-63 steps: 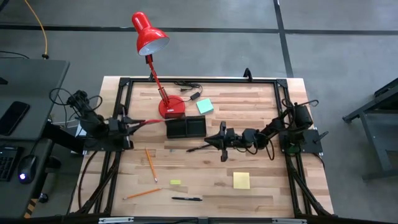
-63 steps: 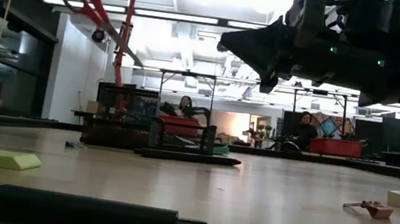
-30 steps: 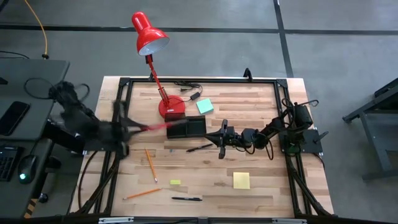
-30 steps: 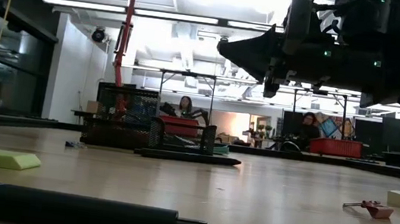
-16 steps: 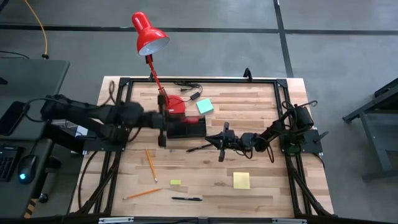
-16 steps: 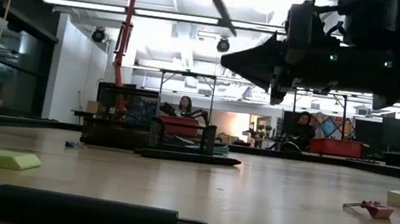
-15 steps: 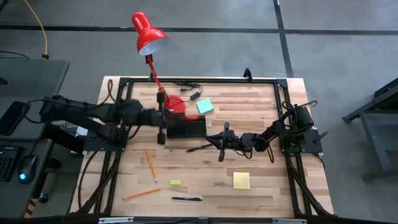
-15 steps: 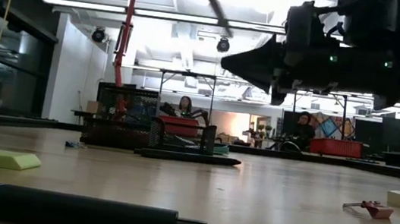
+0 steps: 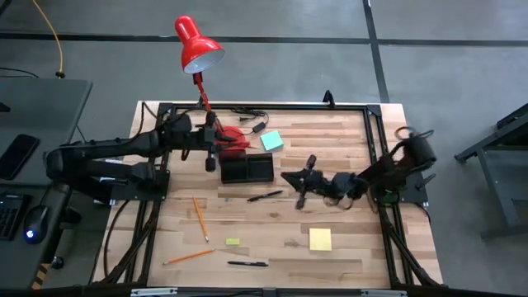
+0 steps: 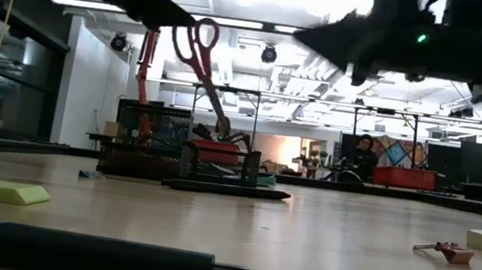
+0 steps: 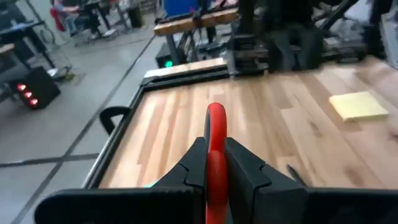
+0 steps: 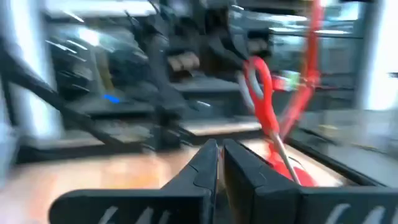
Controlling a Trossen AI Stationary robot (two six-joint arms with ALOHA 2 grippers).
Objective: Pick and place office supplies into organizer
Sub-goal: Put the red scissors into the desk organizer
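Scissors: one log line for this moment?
left gripper: shut on scissors, above organizer | right gripper: shut, empty, over table | pen beside organizer, untouched

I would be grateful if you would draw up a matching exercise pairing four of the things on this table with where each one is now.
Things:
1. red-handled scissors
2. teal sticky-note pad
3. yellow sticky-note pad
4. black pen

Places:
A. flat on the wood beside the lamp base
B. on the table near the right arm's side of the front edge
C. held in the air by the left pincer
D. on the table just in front of the organizer

Pairs: 1-C, 2-A, 3-B, 4-D
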